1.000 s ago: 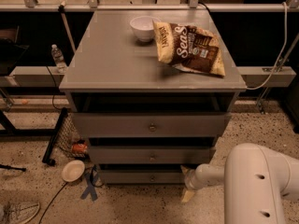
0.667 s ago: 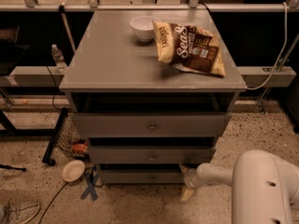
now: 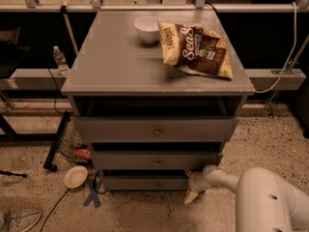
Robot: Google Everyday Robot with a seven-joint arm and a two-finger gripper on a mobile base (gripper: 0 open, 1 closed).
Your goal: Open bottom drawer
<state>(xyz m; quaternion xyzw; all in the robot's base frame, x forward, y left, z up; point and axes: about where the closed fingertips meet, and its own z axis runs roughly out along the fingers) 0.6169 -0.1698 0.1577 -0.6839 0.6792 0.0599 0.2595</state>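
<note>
The bottom drawer (image 3: 145, 182) is the lowest, slimmest grey front of the cabinet, with a small round knob (image 3: 158, 183) at its centre. It stands slightly out, with a dark gap above it. The middle drawer (image 3: 154, 161) and the taller top drawer (image 3: 154, 129) sit above it. My gripper (image 3: 192, 190) is low at the right end of the bottom drawer, near the floor, right of the knob. My white arm (image 3: 260, 197) reaches in from the lower right.
A white bowl (image 3: 147, 29) and a snack bag (image 3: 198, 50) lie on the cabinet top (image 3: 116, 66). On the floor to the left are a paper plate (image 3: 75, 176), a blue tape cross (image 3: 92, 193), a wire basket (image 3: 72, 141), a black leg and a cable. A water bottle (image 3: 60, 60) stands at back left.
The arm's bulky white body has slid right and lower in the view. The gripper stays by the bottom drawer's right end. The drawers look the same.
</note>
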